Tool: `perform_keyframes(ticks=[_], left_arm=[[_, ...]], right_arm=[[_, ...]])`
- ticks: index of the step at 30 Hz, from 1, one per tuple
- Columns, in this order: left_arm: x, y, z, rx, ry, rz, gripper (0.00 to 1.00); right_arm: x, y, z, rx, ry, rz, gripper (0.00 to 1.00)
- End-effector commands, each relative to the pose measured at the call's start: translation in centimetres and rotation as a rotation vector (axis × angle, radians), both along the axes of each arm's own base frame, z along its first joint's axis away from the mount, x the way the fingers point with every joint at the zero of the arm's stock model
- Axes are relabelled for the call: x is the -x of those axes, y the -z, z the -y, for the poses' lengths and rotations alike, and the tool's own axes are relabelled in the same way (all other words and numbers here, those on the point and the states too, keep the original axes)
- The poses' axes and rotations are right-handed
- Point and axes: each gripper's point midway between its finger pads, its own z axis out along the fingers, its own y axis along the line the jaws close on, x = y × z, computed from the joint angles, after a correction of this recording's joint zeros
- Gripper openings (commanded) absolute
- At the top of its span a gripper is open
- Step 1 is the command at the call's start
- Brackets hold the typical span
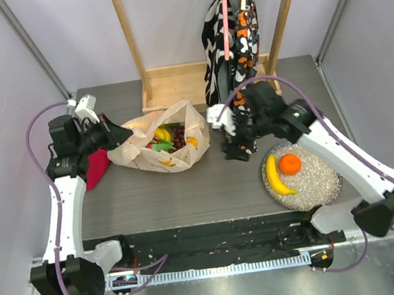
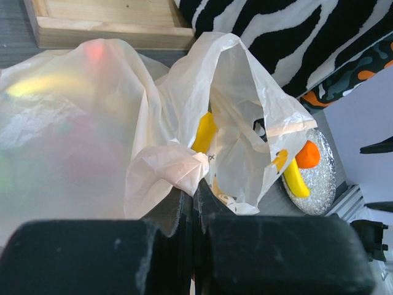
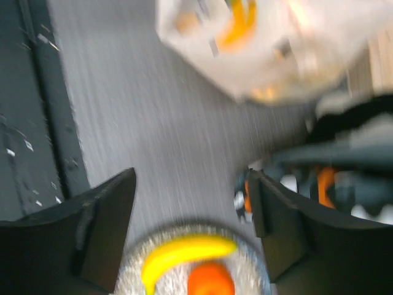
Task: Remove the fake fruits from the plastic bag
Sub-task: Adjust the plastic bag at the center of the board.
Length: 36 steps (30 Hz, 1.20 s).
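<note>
The plastic bag (image 1: 156, 156) lies open at mid table, with yellow bananas (image 1: 161, 134), a green fruit (image 1: 161, 146), dark grapes (image 1: 179, 139) and a yellow piece (image 1: 193, 142) inside. My left gripper (image 1: 119, 137) is shut on the bag's left edge; in the left wrist view the left gripper (image 2: 195, 187) pinches a fold of the bag (image 2: 92, 123), and a yellow fruit (image 2: 204, 132) shows inside. My right gripper (image 1: 236, 151) is open and empty between the bag and the plate. In the blurred right wrist view the right gripper (image 3: 190, 215) hangs over bare table beside a banana (image 3: 184, 252) and an orange (image 3: 210, 279).
A glittery silver plate (image 1: 317, 184) at the right holds a banana (image 1: 278, 175) and an orange (image 1: 290, 164). A red cloth (image 1: 97, 168) lies left of the bag. A wooden rack (image 1: 175, 85) with hanging patterned clothes (image 1: 230, 35) stands at the back.
</note>
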Motion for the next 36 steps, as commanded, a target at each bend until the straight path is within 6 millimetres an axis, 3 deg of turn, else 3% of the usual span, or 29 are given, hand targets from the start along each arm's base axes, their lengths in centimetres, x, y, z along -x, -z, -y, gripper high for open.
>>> perform_keyframes(ticks=[1,4,7,9,10,12,13,16,18,21,25,36], left_arm=[[0.8,-1.7,0.7,0.027,0.020,0.053,0.00],[1.1,-1.6,0.7,0.034,0.017,0.048,0.00],[1.7,-1.6,0.6,0.031,0.008,0.046,0.00],[2.2,-1.6,0.6,0.023,0.007,0.048,0.00],[2.4,-1.7,0.5,0.020,0.006,0.051,0.00],[2.7,-1.7,0.5,0.020,0.006,0.051,0.00],[2.7,-1.7,0.5,0.020,0.005,0.052,0.00],[2.9,-1.8,0.6,0.021,0.009,0.056,0.00],[2.9,-1.7,0.6,0.022,0.011,0.057,0.00],[3.0,-1.2,0.6,0.023,0.009,0.055,0.00],[3.4,-0.4,0.8,0.032,0.020,0.040,0.00],[3.7,0.5,1.0,0.045,0.034,0.006,0.00]], right_arm=[[-0.9,-5.6,-8.6,-0.175,-0.102,0.026,0.72],[-2.8,-6.1,-12.9,-0.239,-0.122,0.026,0.67],[-5.9,-3.9,-16.3,-0.253,-0.080,0.004,0.61],[-8.0,-2.7,-17.5,-0.245,-0.025,0.006,0.56],[-9.7,0.1,-18.6,-0.217,0.013,-0.026,0.52],[-12.7,1.6,-18.9,-0.180,0.107,0.006,0.48],[-14.0,4.4,-19.3,-0.135,0.155,-0.015,0.46],[-17.8,6.6,-18.3,-0.108,0.310,-0.020,0.43],[-19.5,6.8,-17.1,-0.106,0.386,0.004,0.42],[-21.0,7.1,-16.2,-0.084,0.441,0.059,0.50],[-22.1,7.7,-15.0,-0.038,0.502,0.110,0.68],[-23.9,12.0,-13.8,0.062,0.592,0.138,0.86]])
